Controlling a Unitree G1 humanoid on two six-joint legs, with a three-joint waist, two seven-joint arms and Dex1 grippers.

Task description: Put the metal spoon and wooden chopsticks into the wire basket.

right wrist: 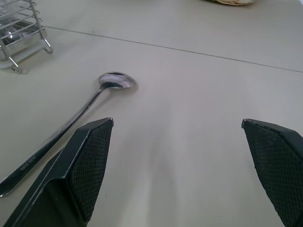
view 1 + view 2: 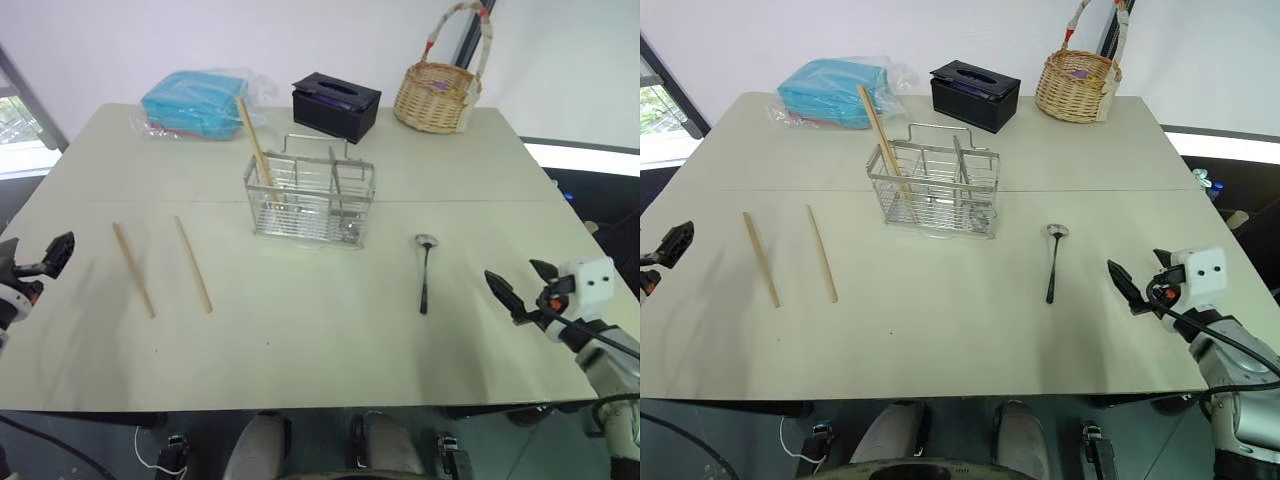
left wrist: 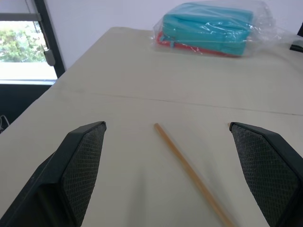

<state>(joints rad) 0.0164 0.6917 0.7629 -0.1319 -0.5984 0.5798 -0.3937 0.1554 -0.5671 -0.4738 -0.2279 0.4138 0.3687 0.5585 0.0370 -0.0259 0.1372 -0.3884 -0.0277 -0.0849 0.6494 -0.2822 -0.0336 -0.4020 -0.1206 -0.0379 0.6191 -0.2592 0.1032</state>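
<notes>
Looks like a lab or test room staged with household props rather than a lived-in kitchen. Plain pale beige rectangular worktop [image 2: 300, 340] against bare white walls, dark-framed window [image 3: 28, 52] with greenery outside at one side. Sparsely laid out: silver wire-grid cutlery basket [image 2: 310, 200], black box-shaped tissue holder [image 2: 336, 105], tan woven wicker basket with tall handle [image 2: 437, 95], turquoise cloth bundle in clear plastic wrap [image 2: 195, 102]. Loose cables [image 2: 150, 455] on the floor beneath the near edge.
</notes>
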